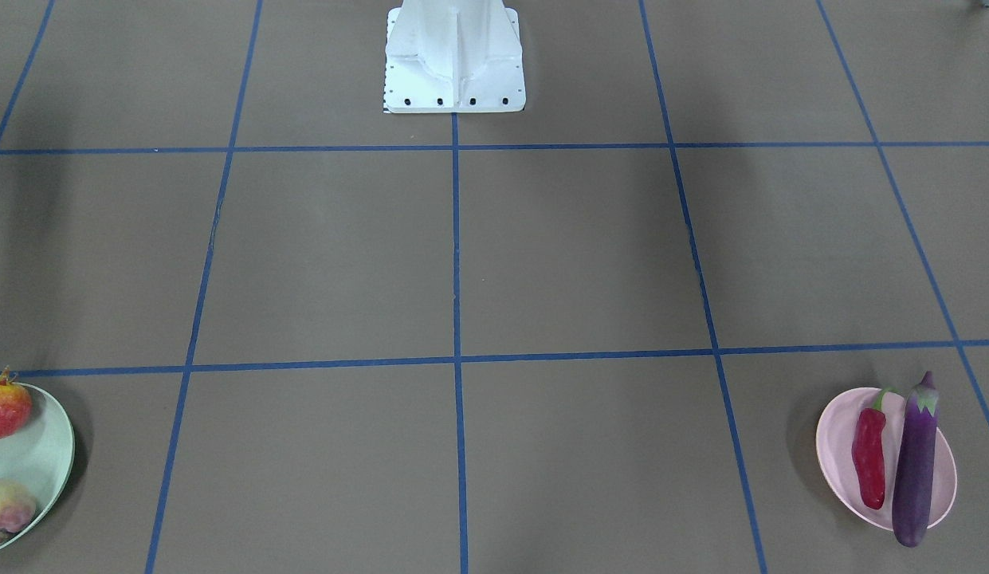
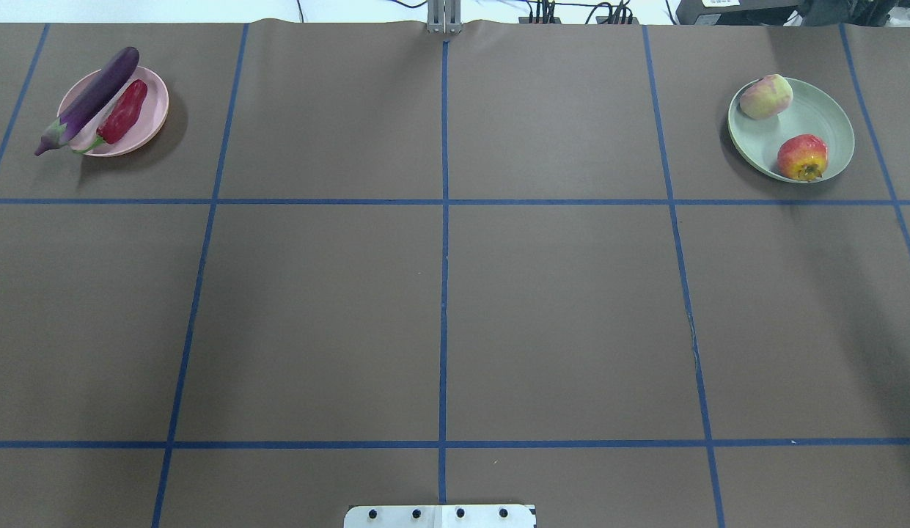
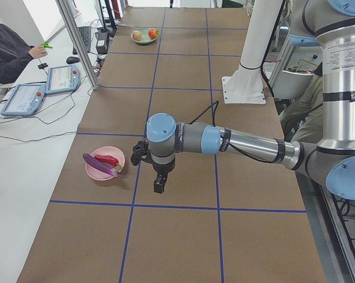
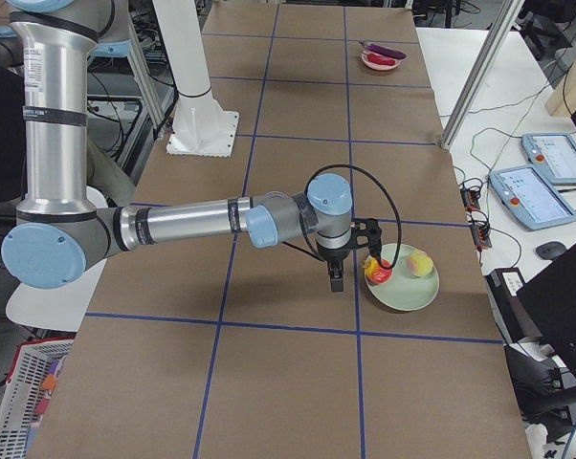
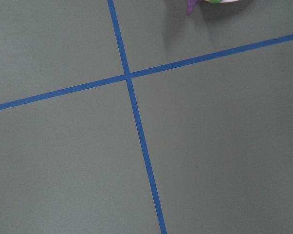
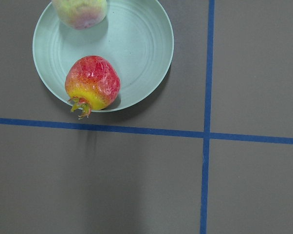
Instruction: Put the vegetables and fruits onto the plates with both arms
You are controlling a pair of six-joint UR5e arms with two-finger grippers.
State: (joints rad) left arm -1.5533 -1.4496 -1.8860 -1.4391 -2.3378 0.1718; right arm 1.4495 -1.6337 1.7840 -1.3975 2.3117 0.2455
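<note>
Pink plate [image 2: 155, 110] at far left, bearing eggplant [image 2: 92, 99] and chili [image 2: 123, 111] side by side. Mint plate [image 2: 817, 110] at far right, bearing peach [image 2: 766, 96] and pomegranate [image 2: 802, 156], apart. Left gripper [image 3: 158, 184] and right gripper [image 4: 336, 279] above bare table near their plates; jaws wide open.

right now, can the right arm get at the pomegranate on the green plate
Probably yes: the right hand hangs just beside the pomegranate, which sits at the near rim of the green plate, with nothing between them; the peach lies beyond it.
</note>
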